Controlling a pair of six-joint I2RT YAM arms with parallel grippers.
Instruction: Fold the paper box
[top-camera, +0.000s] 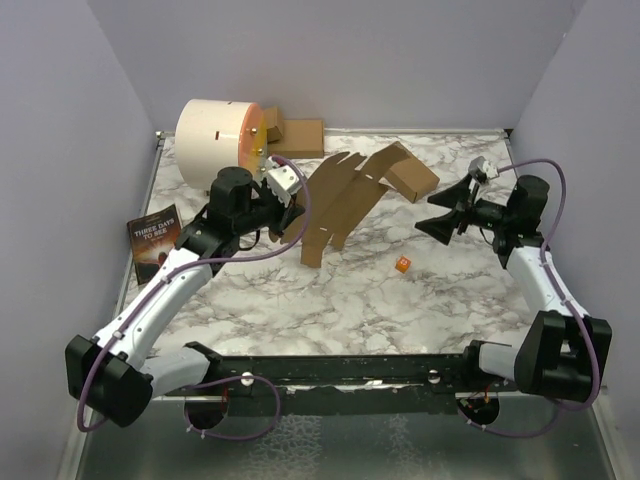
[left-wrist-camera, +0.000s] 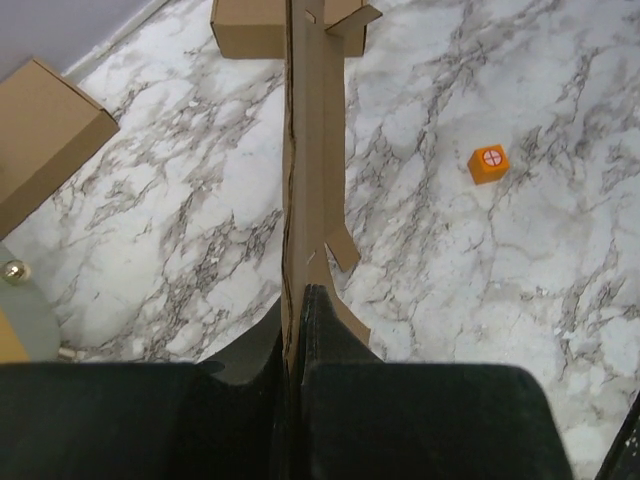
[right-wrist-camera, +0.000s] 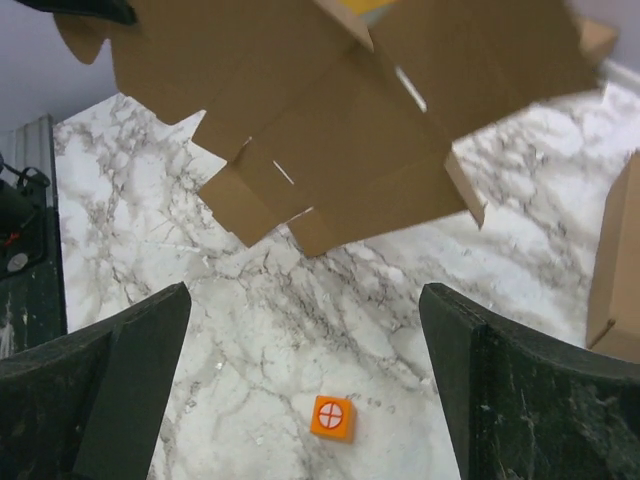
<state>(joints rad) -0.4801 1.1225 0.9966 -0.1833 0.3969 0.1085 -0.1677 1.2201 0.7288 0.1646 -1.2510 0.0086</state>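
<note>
**Box** (top-camera: 345, 195): a flat die-cut sheet of plain brown cardboard with flaps and slots. It is held tilted above the middle-rear of the desk (top-camera: 300, 300). Whether its low end touches the surface cannot be told.

**Left hand** (top-camera: 283, 203): fingers together, clamped on the sheet's left edge. The left wrist view shows the sheet edge-on between the black fingers (left-wrist-camera: 325, 330).

**Right hand** (top-camera: 436, 214): fingers wide apart and empty, just right of the sheet and not touching it.

**Desk:** smooth white marble pattern with grey veins, enclosed by plain pale lilac walls (top-camera: 350, 60).

**Cube** (top-camera: 402, 265): small and orange, with a white circled cross on one face. It lies on the desk on the near side of the sheet.

**Carton** (top-camera: 412, 178): brown and oblong, behind the sheet's right end. A second carton (top-camera: 303, 138) lies at the back wall.

**Drum** (top-camera: 213, 140): a cream cylinder on its side at rear left, its end face yellow-orange.

**Book** (top-camera: 155, 240): dark cover reading "THREE DAYS TO SEE", at the left edge.
</note>
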